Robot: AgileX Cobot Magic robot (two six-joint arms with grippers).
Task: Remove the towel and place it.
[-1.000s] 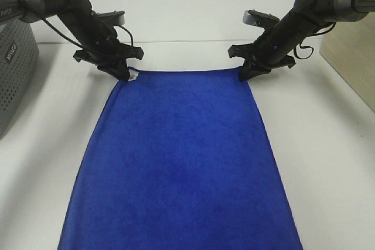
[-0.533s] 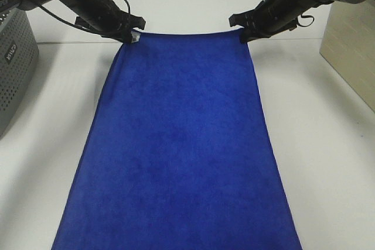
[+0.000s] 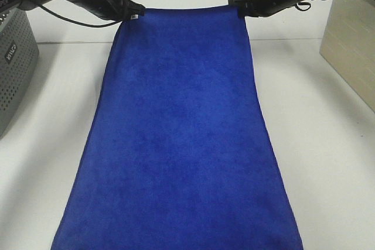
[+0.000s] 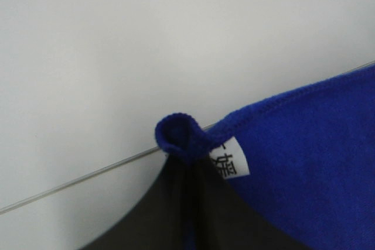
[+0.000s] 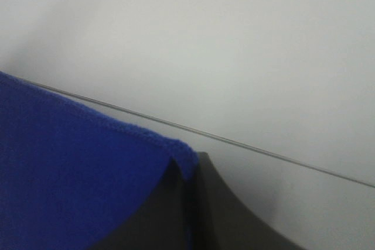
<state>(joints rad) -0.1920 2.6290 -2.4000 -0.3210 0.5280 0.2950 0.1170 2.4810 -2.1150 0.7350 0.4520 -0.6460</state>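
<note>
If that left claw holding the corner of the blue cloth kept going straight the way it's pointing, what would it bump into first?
Probably the white table top: the left gripper points down and only partly inward across the raised top edge, not straight at the right gripper pinching the other corner. Depth is hard to judge, so it might slip past behind the cloth instead.

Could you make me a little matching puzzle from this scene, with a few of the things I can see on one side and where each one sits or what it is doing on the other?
Things
1. Large royal-blue microfibre towel
2. Small white tag
3. Grey perforated box
4. Right gripper

Places or states
A. At the left edge of the high view
B. Shut on one upper corner of the towel
C. Held up by both upper corners, hanging spread toward the camera
D. Sewn at the corner that the left gripper pinches

Pairs: 1-C, 2-D, 3-A, 4-B
</note>
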